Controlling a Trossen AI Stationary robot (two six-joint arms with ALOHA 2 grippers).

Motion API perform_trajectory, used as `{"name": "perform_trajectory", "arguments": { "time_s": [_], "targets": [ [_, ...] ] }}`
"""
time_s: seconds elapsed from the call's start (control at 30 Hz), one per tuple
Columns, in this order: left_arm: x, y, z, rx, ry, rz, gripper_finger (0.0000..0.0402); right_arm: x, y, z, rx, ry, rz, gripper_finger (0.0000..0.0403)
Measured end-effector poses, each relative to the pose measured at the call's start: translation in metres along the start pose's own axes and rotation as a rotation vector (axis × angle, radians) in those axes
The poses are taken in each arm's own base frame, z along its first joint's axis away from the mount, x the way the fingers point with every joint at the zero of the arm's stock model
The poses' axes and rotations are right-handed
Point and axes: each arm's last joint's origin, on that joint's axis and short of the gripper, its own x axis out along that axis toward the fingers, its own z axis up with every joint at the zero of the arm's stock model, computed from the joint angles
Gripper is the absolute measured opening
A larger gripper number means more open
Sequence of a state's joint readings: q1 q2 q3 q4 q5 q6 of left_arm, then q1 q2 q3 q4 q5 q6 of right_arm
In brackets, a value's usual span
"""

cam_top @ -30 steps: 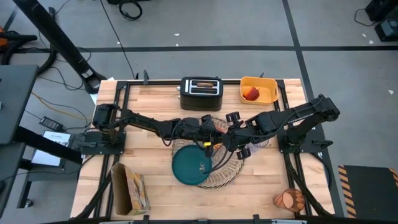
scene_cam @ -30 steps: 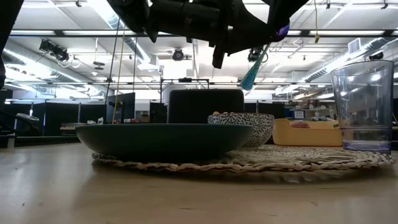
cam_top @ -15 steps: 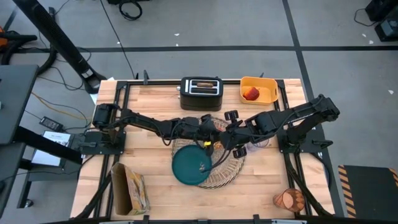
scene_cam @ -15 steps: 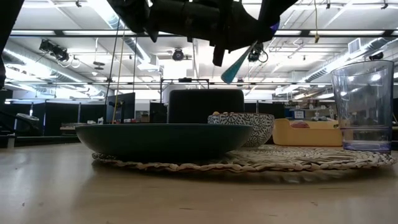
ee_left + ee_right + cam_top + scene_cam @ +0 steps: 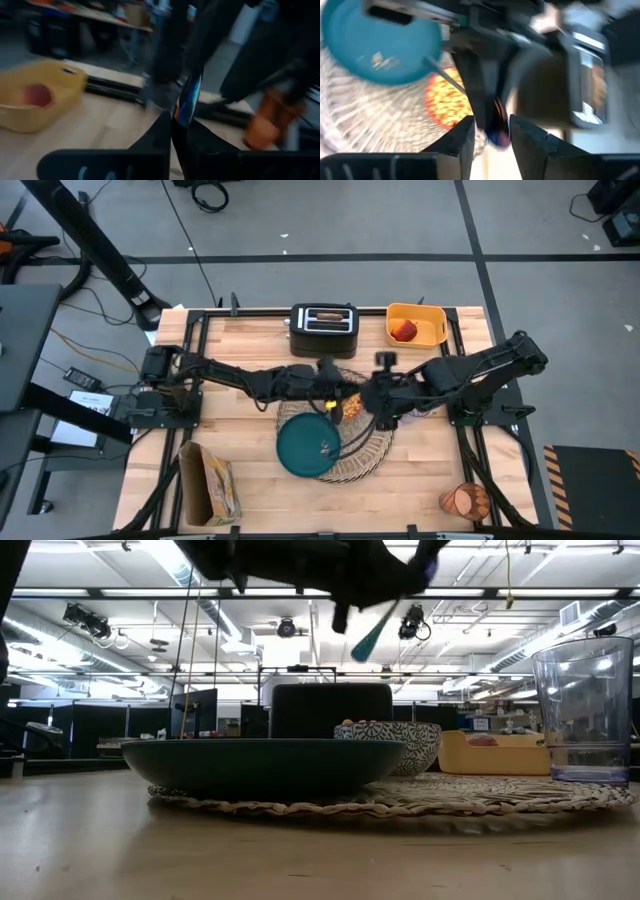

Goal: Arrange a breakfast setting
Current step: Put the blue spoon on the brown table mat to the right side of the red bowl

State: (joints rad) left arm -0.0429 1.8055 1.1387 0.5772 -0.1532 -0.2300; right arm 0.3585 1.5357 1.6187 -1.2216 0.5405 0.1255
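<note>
the left gripper (image 5: 172, 131) is clamping the blue spoon (image 5: 377, 628) by its handle, holding it tilted in the air above the cereal bowl (image 5: 388, 746). the right gripper (image 5: 490, 131) is standing apart around the handle's end beside it.

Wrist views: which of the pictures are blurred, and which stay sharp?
Left wrist view: blurred throughout, the yellow plastic bin smeared; right wrist view: smeared too, the dark teal round plate soft-edged; low view: the round woven straw placemat is crisp; high view: sharp overall.
</note>
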Motion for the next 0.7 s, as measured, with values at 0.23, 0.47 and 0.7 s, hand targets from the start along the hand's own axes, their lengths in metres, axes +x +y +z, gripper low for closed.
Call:
{"name": "perform_trajectory", "arguments": {
  "time_s": [0.23, 0.47, 0.7],
  "targets": [
    [-0.013, -0.010, 0.030, 0.040, -0.230, 0.164, 0.0021, -0.028, 0.015, -0.017, 0.177, -0.142, -0.253, 0.0137],
    [-0.021, -0.028, 0.044, 0.076, -0.495, 0.191, 0.0021, 0.000, 0.054, -0.035, 0.226, -0.300, -0.447, 0.0135],
    [-0.029, -0.034, 0.053, 0.264, -0.603, 0.270, 0.0021, 0.023, 0.060, -0.030, 0.376, -0.423, -0.528, 0.0151]
  ]
}}
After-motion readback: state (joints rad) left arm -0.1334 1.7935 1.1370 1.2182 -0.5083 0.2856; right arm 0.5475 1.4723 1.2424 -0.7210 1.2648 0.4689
